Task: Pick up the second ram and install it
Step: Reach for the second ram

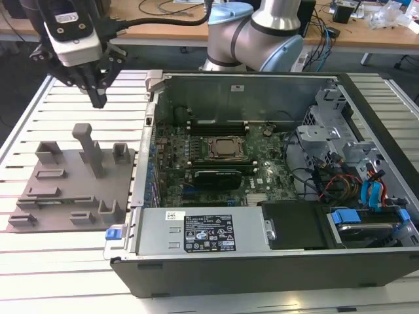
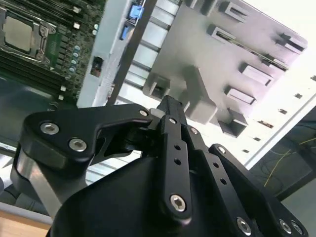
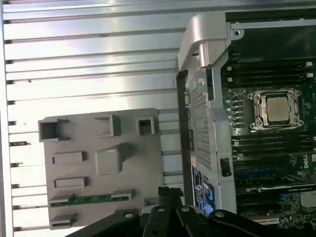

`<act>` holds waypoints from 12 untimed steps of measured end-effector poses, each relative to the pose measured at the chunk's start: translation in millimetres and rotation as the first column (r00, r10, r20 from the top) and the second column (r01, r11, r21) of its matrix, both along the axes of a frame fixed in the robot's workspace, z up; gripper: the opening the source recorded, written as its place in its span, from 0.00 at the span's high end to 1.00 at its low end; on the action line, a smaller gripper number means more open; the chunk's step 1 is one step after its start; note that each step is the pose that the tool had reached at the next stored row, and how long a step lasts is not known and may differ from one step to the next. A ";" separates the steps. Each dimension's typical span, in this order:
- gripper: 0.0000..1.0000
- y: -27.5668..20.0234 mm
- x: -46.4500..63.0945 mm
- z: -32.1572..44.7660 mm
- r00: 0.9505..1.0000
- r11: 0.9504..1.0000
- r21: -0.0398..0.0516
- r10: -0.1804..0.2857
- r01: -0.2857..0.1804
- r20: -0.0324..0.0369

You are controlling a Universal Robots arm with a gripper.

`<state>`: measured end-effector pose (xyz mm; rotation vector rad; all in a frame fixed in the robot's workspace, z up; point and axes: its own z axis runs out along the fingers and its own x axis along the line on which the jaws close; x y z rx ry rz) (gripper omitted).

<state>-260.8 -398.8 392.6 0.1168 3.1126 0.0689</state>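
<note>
1 pincer [image 1: 98,99] hangs over the slatted metal desk [image 1: 52,268]. Its 2 black fingers [image 2: 173,148] are drawn together to a point with nothing between them. Beneath it lies 1 flat grey plastic fixture plate [image 1: 72,183], matte, with raised rectangular blocks and 1 tall angled post [image 1: 88,147].

In the first wrist view, the second ram [image 3: 91,198], 1 long thin green board, stands on its long edge in slotted blocks of that plate. It is below the pincer and just aside from its tips, untouched.

Beside the pincer, past the plate's edge, sits 1 open dark metal computer case [image 1: 262,275]. It holds 1 green motherboard [image 1: 169,145] with 1 square metal CPU socket [image 1: 226,149], a tangle of cables [image 1: 327,180] and 1 labelled grey power unit [image 1: 203,232].
</note>
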 end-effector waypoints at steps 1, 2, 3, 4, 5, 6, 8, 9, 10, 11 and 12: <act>0.90 0.0 -6.6 -0.1 1.000 1.000 0.000 0.000 0.000 0.000; 0.90 0.0 -13.3 -0.3 1.000 1.000 0.000 0.000 0.000 0.000; 0.90 0.0 -16.9 -0.3 1.000 1.000 0.000 0.000 0.000 0.000; 0.90 0.0 -19.5 -0.4 1.000 1.000 0.000 0.000 0.000 0.000; 0.90 0.0 -24.4 -0.5 1.000 1.000 0.000 0.000 0.000 0.000; 0.90 -0.1 -28.6 -0.6 1.000 1.000 0.000 0.000 0.000 0.000; 0.90 0.0 -41.4 -1.0 1.000 1.000 0.000 0.000 0.000 0.000; 0.90 0.0 -49.0 -1.2 1.000 1.000 0.000 0.000 0.000 0.000; 0.90 0.0 -56.4 -1.3 1.000 1.000 0.000 0.000 0.000 0.000; 0.90 -0.1 -60.9 -1.4 1.000 1.000 0.000 0.000 0.000 0.000; 0.90 0.0 -64.6 -1.5 1.000 1.000 0.000 0.000 0.000 0.000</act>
